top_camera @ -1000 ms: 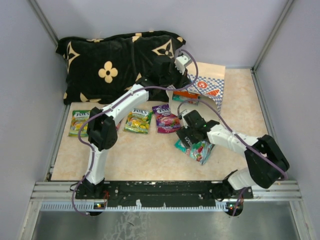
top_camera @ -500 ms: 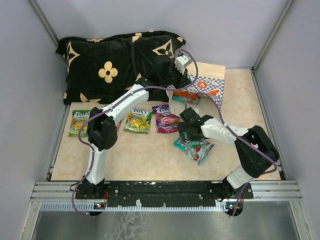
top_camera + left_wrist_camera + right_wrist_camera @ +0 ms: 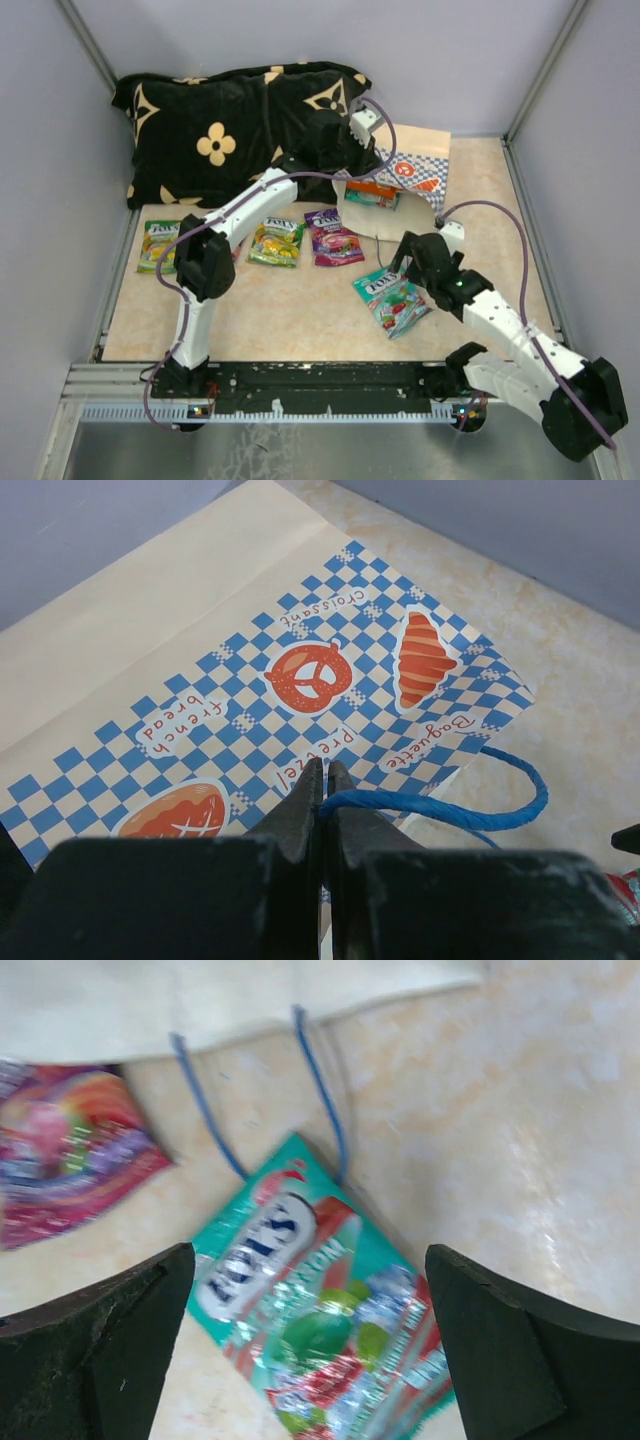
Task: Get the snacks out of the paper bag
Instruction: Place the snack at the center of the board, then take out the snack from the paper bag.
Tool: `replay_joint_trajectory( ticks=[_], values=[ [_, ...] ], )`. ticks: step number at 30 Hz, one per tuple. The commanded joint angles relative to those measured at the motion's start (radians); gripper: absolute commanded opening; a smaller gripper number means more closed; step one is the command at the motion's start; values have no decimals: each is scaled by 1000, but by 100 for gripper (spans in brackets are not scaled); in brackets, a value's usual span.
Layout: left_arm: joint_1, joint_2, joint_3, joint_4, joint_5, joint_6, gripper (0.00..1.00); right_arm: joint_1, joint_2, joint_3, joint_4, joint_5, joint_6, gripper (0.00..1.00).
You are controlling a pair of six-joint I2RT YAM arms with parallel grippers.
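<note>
The paper bag (image 3: 412,165) lies tipped at the back right, blue-checked face up (image 3: 300,670). My left gripper (image 3: 358,132) is shut on its blue cord handle (image 3: 440,806), the jaws pressed together (image 3: 325,780). An orange snack (image 3: 372,193) shows at the bag's mouth. A teal snack (image 3: 392,299) lies flat on the table; my right gripper (image 3: 403,256) hangs open just above it, nothing between its fingers (image 3: 306,1260). That teal packet (image 3: 320,1310) fills the lower middle of the right wrist view. A magenta snack (image 3: 333,237) and two green ones (image 3: 277,241) (image 3: 158,244) lie in a row to the left.
A black cushion with tan flowers (image 3: 230,125) fills the back left, right behind the left arm. The bag's second cord handle (image 3: 320,1090) trails on the table toward the teal packet. Grey walls close in on both sides.
The right arm has swung back to the right and lifted off the teal snack, which now lies uncovered. The left gripper and the bag have not moved.
</note>
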Motion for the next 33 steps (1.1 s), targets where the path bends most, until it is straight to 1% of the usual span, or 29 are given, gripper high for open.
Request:
replay_joint_trajectory(
  ticks=[1,4,6,8,11,12,14,18,20,21,24,26,29,31,33],
  values=[
    [-7,2,59,26,-19,-34,0,5,-103,-4,328,-64,62,99],
    [-28,0,58,28,-33,-24,0,6,-144,-106,647,-112,220,99],
    [-38,-4,60,27,-46,-21,0,8,-119,-174,858,-93,325,99],
    [-42,-9,63,22,-48,-29,0,12,-52,-200,998,-30,405,99],
    [-48,-19,66,15,-40,-52,0,16,55,-208,1121,58,502,99],
    [-52,-21,66,11,-37,-55,0,17,95,-214,1166,86,555,97],
    [-68,-22,75,-6,-54,-44,0,20,185,-223,1282,107,626,92],
    [-96,-22,89,-48,-105,-11,0,20,379,-210,1388,138,769,82],
    [-107,-26,88,-57,-110,-10,0,20,502,-217,1484,151,827,77],
    [-110,-26,87,-61,-107,-11,0,21,541,-222,1551,156,851,75],
    [-126,-30,88,-84,-132,8,0,13,759,-209,1774,165,896,67],
    [-129,-38,80,-93,-140,9,0,-8,899,-177,1937,148,922,63],
    [-130,-55,62,-96,-135,-4,0,-32,1097,-97,2124,123,987,55],
    [-133,-62,52,-95,-133,-12,0,-38,1204,-41,2188,118,1015,51],
    [-138,-68,43,-96,-136,-13,0,-40,1254,0,2191,121,1009,50]
  ],
)
